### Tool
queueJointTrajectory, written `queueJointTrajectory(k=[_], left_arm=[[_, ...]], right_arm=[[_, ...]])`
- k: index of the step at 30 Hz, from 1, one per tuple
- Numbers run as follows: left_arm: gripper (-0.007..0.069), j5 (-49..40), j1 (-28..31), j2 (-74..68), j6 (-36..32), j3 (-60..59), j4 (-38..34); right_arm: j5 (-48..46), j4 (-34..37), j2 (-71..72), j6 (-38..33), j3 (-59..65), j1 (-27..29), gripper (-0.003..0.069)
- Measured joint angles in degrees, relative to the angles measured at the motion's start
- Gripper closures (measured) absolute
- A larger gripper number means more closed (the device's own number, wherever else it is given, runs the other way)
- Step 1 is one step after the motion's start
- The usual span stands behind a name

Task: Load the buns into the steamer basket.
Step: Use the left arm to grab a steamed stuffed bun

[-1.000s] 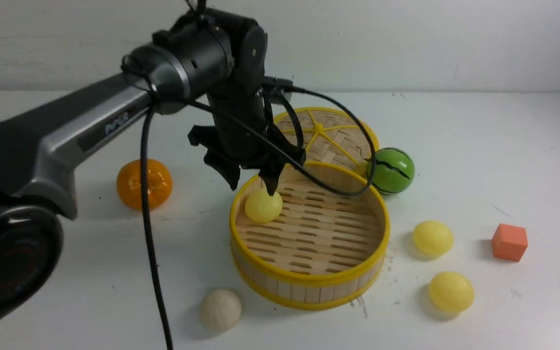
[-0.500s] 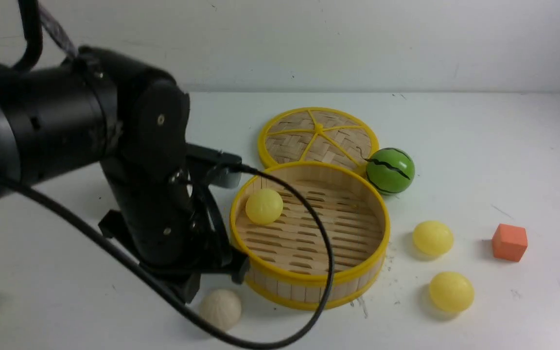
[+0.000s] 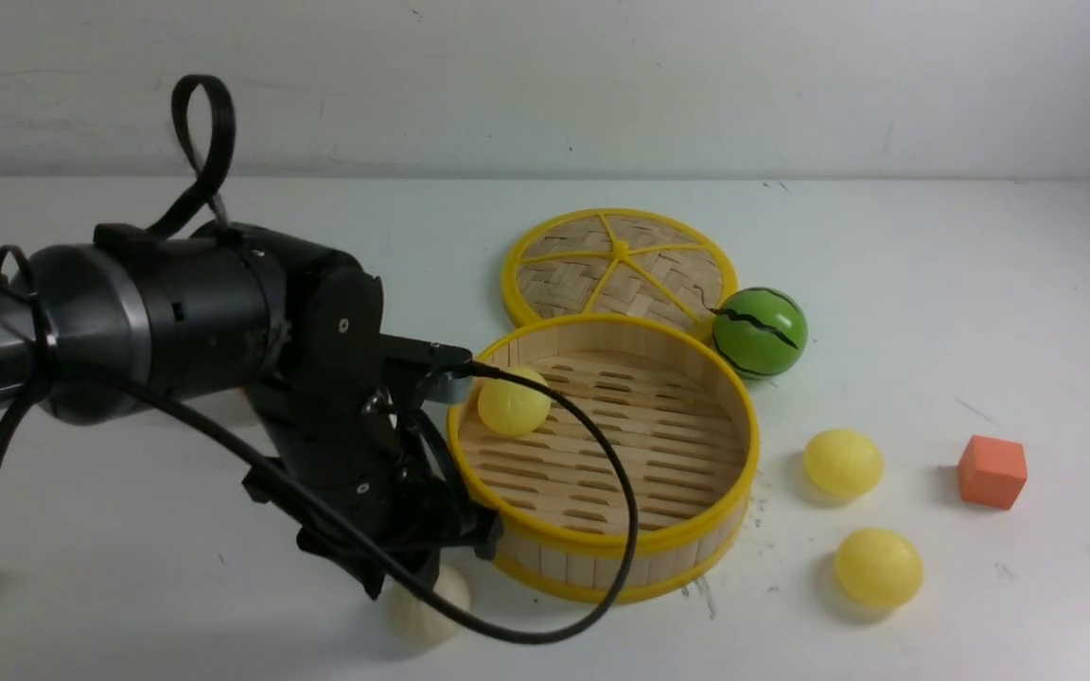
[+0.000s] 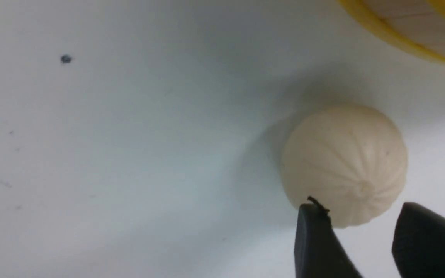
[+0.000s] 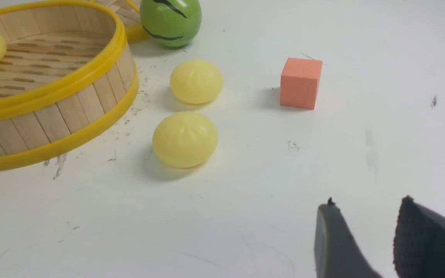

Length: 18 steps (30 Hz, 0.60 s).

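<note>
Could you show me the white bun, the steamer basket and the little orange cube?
white bun [image 4: 344, 164], left wrist view, middle of its pleated surface.
steamer basket [image 3: 583, 570], front view, near wooden wall.
orange cube [image 3: 992, 471], front view, front face.

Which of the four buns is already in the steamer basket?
The pale yellow bun lying in the steamer basket. The two other yellow buns and the off-white bun lie outside.

Bright, even light across the white tabletop. Shadows are soft and fall left of the cube, so the light seemingly comes from the right. Left wrist view is hazy: white bun soft-edged, left claw dark and blurred. Faint sheen on the green ball.
</note>
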<state>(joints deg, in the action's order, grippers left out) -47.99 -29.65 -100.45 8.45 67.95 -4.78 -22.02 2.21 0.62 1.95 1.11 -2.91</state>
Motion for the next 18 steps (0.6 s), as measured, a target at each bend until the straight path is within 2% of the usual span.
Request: queueJointTrajectory(k=[5,12,18], left_arm=[[0.0338,3.1,0.0,-0.8,-3.1,0.0,-2.0],[0.0378,5.1,0.1,-3.1,-3.7,0.0,-1.0],[0.0383,5.4,0.1,-4.6,-3.8,0.0,0.0]], right_arm=[[0.0,0.0,0.0,0.0,0.0,0.0,0.042],[0.0,0.0,0.0,0.0,0.0,0.0,0.042],[0.0,0.0,0.0,0.0,0.0,0.0,0.042]])
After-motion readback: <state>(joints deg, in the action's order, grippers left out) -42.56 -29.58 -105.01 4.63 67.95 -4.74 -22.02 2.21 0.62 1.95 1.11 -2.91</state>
